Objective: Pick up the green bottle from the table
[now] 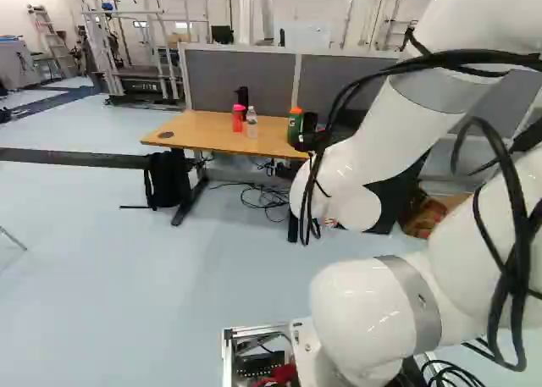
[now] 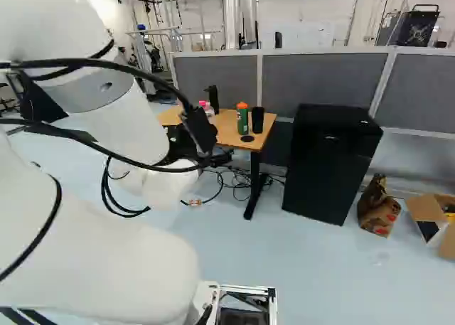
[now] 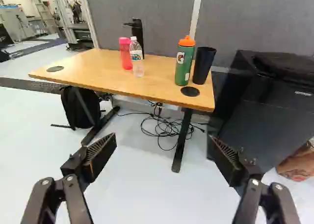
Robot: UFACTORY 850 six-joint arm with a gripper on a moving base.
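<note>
Wooden surface (image 3: 98,69) ahead, hand (image 2: 219,156) released, fingers spread wide!
Green bottle (image 3: 184,64) stands upright on it, ahead of the hand, black cup (image 3: 203,65) just beside; clear bottle (image 3: 137,60), pink bottle (image 3: 125,55) and black container (image 3: 138,32) farther toward the hand's left.

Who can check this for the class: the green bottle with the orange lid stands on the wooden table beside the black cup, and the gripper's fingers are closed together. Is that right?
Not quite: the wrist view shows the fingers open, spread wide apart. The green bottle with the orange lid does stand on the wooden table beside the black cup.
</note>
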